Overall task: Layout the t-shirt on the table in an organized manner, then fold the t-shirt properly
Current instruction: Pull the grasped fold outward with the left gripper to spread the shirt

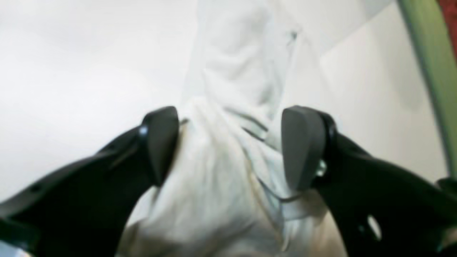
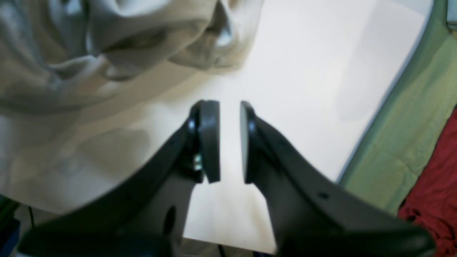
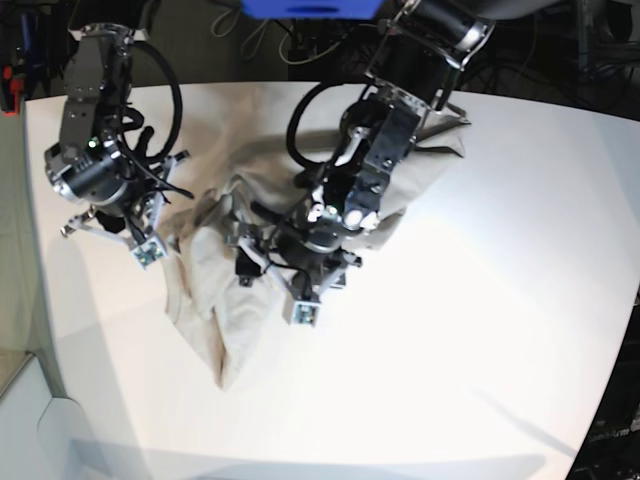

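The left claw (image 1: pixel 228 146) is spread wide astride a bunched ridge of the t-shirt (image 1: pixel 221 185), nothing yet pinched. The right claw (image 2: pixel 230 142), nearly closed and empty, hangs beside the cloth. The t-shirt is heaped, crumpled, mid-table (image 3: pixel 480 330); neither spreading nor folding is judged done.

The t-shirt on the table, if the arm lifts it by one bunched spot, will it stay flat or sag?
The t-shirt would probably sag: it already lies in soft, crumpled folds. It looks thin, so likely light for its spread. On the smooth table it may drag and bunch rather than slide flat.
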Controlling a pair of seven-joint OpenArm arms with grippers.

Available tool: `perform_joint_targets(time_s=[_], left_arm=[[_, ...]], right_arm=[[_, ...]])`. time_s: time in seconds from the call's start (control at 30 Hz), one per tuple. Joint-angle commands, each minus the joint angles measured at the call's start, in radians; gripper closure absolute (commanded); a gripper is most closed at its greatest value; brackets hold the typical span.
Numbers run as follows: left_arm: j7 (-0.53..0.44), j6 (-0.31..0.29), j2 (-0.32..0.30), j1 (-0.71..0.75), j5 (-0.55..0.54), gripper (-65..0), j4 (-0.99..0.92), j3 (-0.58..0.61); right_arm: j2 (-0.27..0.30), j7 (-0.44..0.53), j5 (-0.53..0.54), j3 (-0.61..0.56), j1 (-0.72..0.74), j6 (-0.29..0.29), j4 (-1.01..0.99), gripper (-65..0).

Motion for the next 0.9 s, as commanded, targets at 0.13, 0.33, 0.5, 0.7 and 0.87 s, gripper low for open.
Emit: perform_joint_targets(time_s=[0.13, 0.33, 0.5, 0.7, 0.87], left_arm=[[-0.019, 0.005, 0.027, -0.025, 0.001, -43.7, 0.001, -0.099], [-0.019, 0.002, 0.039, -0.059, 0.001, -43.7, -0.133, -0.111], [-0.019, -0.001, 0.039, -0.06, 0.001, -43.7, -0.15, -0.108], [-0.019, -0.001, 0.039, -0.06, 0.001, -43.7, -0.14, -0.025], [-0.028, 0.002, 0.039, -0.06, 0.001, -43.7, -0.14, -0.019]], right_arm=[[0.005, 0.017, -0.001, 0.004, 0.014, 0.024, 0.015, -11.8], [0.005, 0.017, -0.001, 0.004, 0.02, 0.024, 0.015, -11.8], [0.005, 0.017, -0.001, 0.004, 0.023, 0.024, 0.015, -11.8], [0.005, 0.019, -0.001, 0.004, 0.023, 0.024, 0.015, -11.8], [0.005, 0.019, -0.001, 0.004, 0.023, 0.024, 0.015, -11.8]])
